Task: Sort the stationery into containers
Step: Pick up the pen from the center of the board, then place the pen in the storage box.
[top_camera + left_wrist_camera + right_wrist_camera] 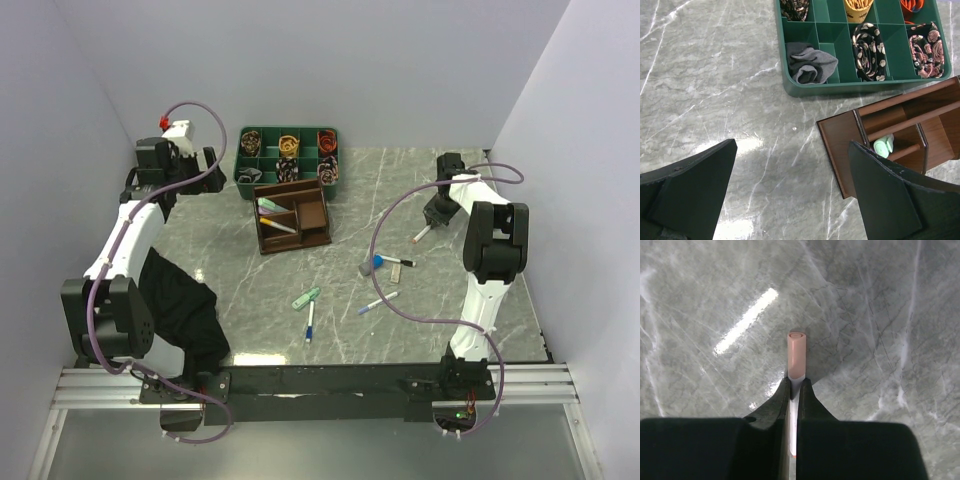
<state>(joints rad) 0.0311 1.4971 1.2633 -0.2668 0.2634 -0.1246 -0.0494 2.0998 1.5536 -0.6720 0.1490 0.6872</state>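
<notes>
My right end effector (pixel 796 390) is clamped on the barrel of the pink-capped pen (pixel 796 352) over the surface (pixel 240 290), ready to carry it to the brown organiser (pixel 292 215) well to the left, beside which my left end effector (pixel 790 170) hangs wide open, empty.

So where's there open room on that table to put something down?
Two bare patches of marble: the far-right stretch between the green tray and the right arm, and the strip between the brown organiser and the left arm. The middle, in front of the organiser, is crowded with pens, a mint clip and a grey-blue cylinder.
</notes>
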